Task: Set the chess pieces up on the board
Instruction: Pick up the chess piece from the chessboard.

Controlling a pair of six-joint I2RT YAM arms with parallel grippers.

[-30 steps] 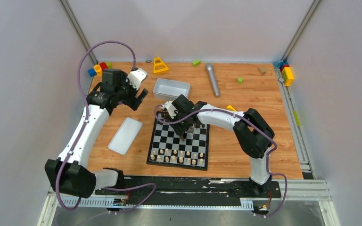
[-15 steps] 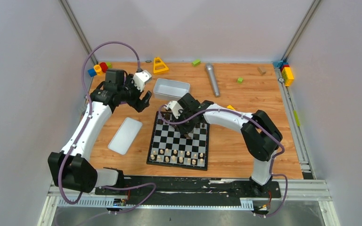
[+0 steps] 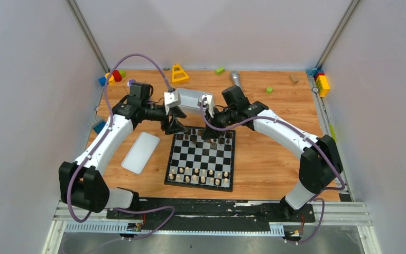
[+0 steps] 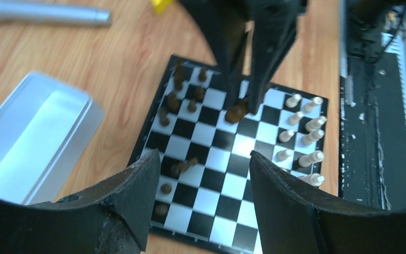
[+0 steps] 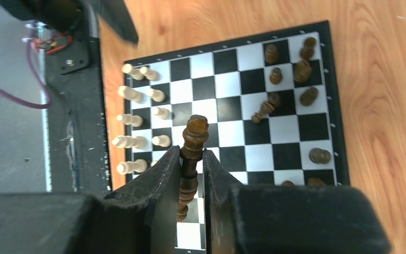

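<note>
Both arms have swung in toward the far edge of the board (image 3: 200, 159) since a second ago, the left one from the left side, the right one straightening with its wrist drawn back. Smooth wood-grain table (image 3: 275, 159) lies open to the right of the board. Flat, glossy and checkered black and white inside a thin black border, the board sits front and centre. A rounded white lid (image 3: 140, 152) lies just left of it, apart; a shallow white tray (image 3: 190, 98) stands close behind both wrists. The left gripper (image 4: 203, 164) hangs by the far-left corner, jaws well apart, nothing between them. The right gripper (image 5: 191, 159) pinches narrow on a turned dark brown chessman (image 5: 195, 132), tipped aslant over the squares. Pale beige chessmen (image 5: 132, 119) line the near edge in two rows; dark chessmen (image 5: 296, 69) cluster loosely at the far edge, one tipped over
</note>
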